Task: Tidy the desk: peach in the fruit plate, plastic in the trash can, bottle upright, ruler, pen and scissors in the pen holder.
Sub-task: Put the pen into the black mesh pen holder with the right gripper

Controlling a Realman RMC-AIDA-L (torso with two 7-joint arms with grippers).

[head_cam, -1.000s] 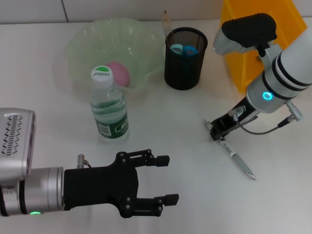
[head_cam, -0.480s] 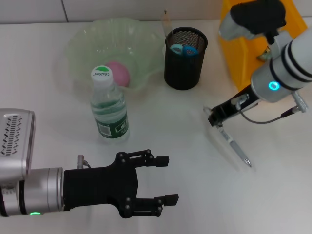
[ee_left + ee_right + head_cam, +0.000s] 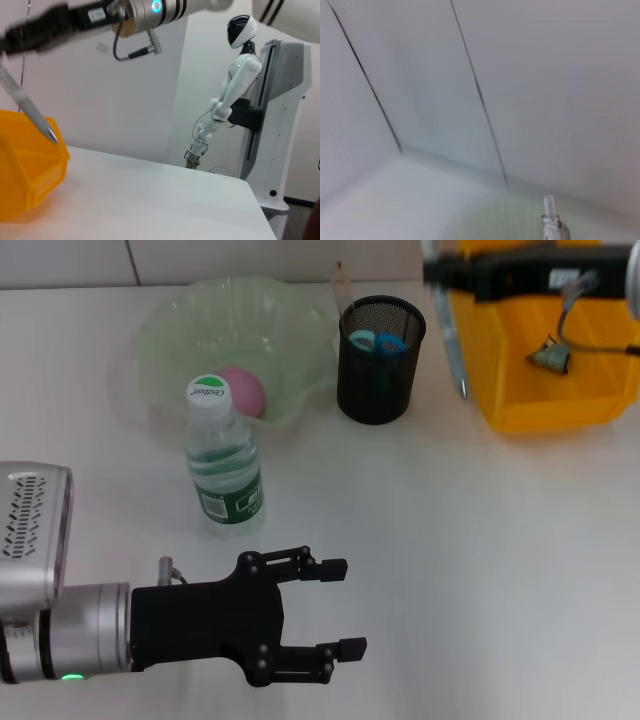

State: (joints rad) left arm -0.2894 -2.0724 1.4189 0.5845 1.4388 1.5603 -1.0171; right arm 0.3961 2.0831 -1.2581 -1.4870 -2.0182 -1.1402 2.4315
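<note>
My right gripper (image 3: 436,270) is raised at the back, shut on the pen (image 3: 452,340). The pen hangs tip down between the black mesh pen holder (image 3: 378,375) and the orange trash can (image 3: 520,390). The left wrist view shows the same pen (image 3: 31,114) slanting over the can (image 3: 27,172). The pen's top end (image 3: 551,222) shows in the right wrist view. Blue-handled scissors (image 3: 378,341) and a ruler (image 3: 340,285) stand in the holder. A peach (image 3: 245,390) lies in the green fruit plate (image 3: 170,330). The bottle (image 3: 225,465) stands upright. Crumpled plastic (image 3: 552,355) lies in the can. My left gripper (image 3: 352,606) rests open near the front edge.
The bottle stands just in front of the fruit plate. White table surface stretches in front of the holder and the trash can. A white wall runs along the back of the table.
The right gripper has lifted the pen off the table and swung it up and back, to between the pen holder and the trash can. The left arm has not moved.
</note>
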